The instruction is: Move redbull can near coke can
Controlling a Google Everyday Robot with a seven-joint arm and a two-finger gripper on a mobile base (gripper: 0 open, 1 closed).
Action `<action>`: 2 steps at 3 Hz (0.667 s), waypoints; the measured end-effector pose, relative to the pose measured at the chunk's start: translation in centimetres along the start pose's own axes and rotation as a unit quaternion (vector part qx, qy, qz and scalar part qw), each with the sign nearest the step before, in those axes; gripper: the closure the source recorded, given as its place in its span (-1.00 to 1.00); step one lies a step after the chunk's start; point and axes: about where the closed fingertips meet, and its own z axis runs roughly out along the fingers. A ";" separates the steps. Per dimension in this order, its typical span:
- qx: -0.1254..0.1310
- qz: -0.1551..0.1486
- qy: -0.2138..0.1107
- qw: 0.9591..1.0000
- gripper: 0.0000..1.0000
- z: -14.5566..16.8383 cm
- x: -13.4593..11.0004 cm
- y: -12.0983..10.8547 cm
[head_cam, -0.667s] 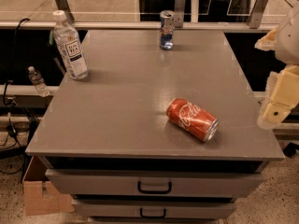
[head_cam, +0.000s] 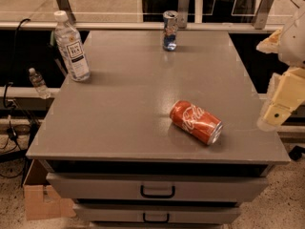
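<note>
At the right edge of the view, beside the tabletop (head_cam: pixel 119 118), the cream end effector (head_cam: pixel 279 109) is partly cut off; whether it is wide or narrow cannot be told. Near its left the coke can (head_cam: pixel 196 122) lies on its side. The redbull can (head_cam: pixel 169 30) stands upright far to its left at the tabletop's back edge, well apart from the coke can. Both cans sit as in the earlier frame; the end effector has moved slightly left.

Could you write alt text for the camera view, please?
A red cola can lies on its side near the front right of a grey table; a slim blue can stands at the far edge, a water bottle at far left. The robot's gripper hangs beyond the table's right edge, apart from both cans.
</note>
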 end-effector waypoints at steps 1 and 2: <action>0.010 0.006 -0.056 0.998 -1.00 1.4 -1.6 -2.3; 0.031 0.028 -0.114 0.993 -1.00 3.2 -3.5 -6.3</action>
